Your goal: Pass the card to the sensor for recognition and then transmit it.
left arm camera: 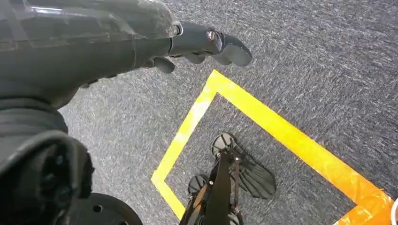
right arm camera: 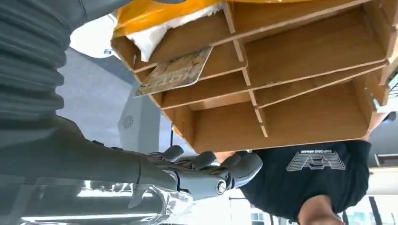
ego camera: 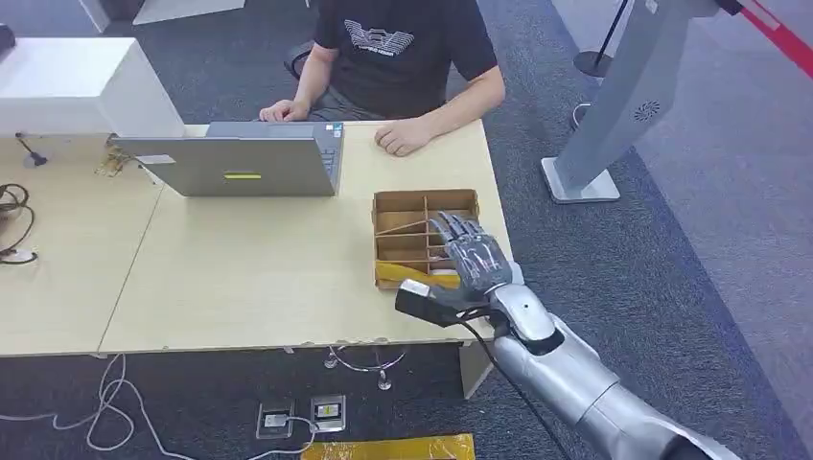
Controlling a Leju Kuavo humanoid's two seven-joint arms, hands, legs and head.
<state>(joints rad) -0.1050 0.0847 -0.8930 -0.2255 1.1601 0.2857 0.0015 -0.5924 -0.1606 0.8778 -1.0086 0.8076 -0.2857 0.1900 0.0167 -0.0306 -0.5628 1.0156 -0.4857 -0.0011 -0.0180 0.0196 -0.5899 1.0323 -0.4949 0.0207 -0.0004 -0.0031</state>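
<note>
Wooden tray (ego camera: 385,203) on worktop (ego camera: 249,268): card (right arm camera: 176,71) lies in its near compartment. My right robot hand (ego camera: 472,257) hovers above, fingers apart, empty. Pickup, sensor pass, handover all remain.

A card (right arm camera: 176,72) sticks out of the wooden divider box (right arm camera: 300,75) beside the empty right hand (right arm camera: 206,171).

Right hand (ego camera: 472,261): silver arm stretched forward, empty, fingers spread apart and extended.
Left hand (left arm camera: 141,42): hanging downward, dark fingers loosely extended, holding nothing.
</note>
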